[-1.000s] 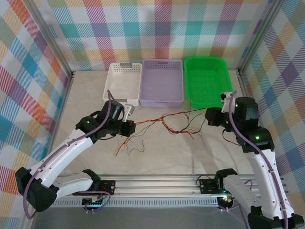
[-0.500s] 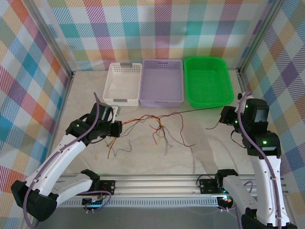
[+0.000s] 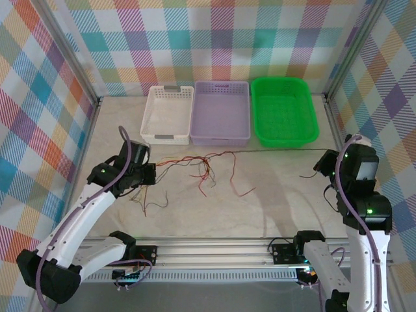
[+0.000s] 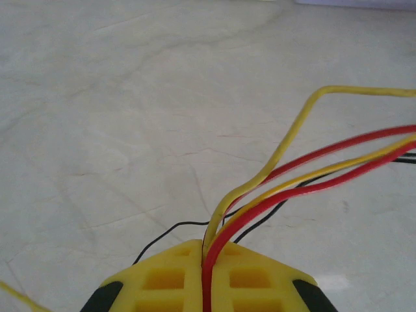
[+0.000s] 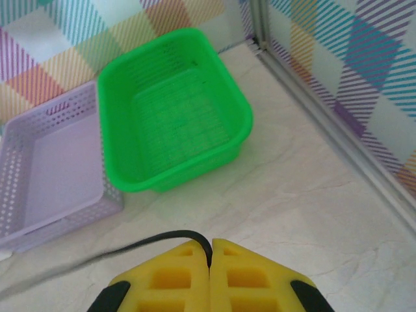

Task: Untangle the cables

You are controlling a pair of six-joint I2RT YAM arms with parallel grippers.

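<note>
View from the top camera: thin red, yellow and black cables (image 3: 207,164) are lying loosely tangled on the pale, marble-veined desk (image 3: 273,203), stretching between the left fingers (image 3: 148,174) and the right fingers (image 3: 323,162); a perforated white basket (image 3: 168,117), lilac basket (image 3: 222,116) and green basket (image 3: 284,112) are standing side by side behind them. Left wrist view: the left fingers, yellow with a waffle-like grid, are clamping red and yellow strands. Right wrist view: the right fingers are pinching one glossy black strand, facing the green basket.
</note>
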